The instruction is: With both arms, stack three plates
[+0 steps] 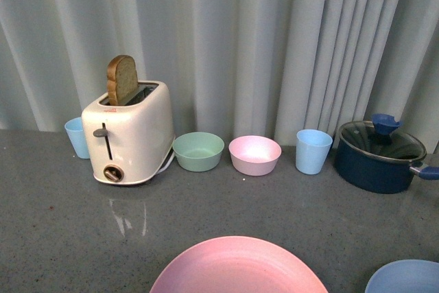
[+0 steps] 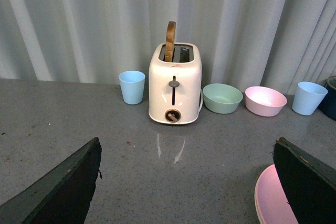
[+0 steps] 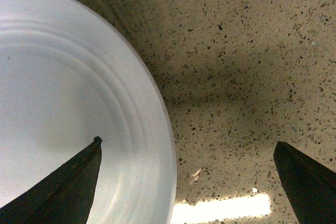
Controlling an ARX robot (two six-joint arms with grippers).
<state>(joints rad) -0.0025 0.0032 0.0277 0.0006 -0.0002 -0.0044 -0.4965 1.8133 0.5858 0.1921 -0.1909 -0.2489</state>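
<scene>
The grey speckled stone worktop carries a back row: pale blue cup, cream toaster, green bowl, pink bowl, second blue cup, dark blue lidded pot. Nearest lie a round matte pink plate and a light blue plate.

No readable text, label or number shows on anything.

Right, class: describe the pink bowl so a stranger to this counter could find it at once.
Start at the cream toaster against the curtain. Right of it sit two small bowls; the pink bowl is the second, next to a light blue cup. Colour settles it: the other is a green bowl.
</scene>
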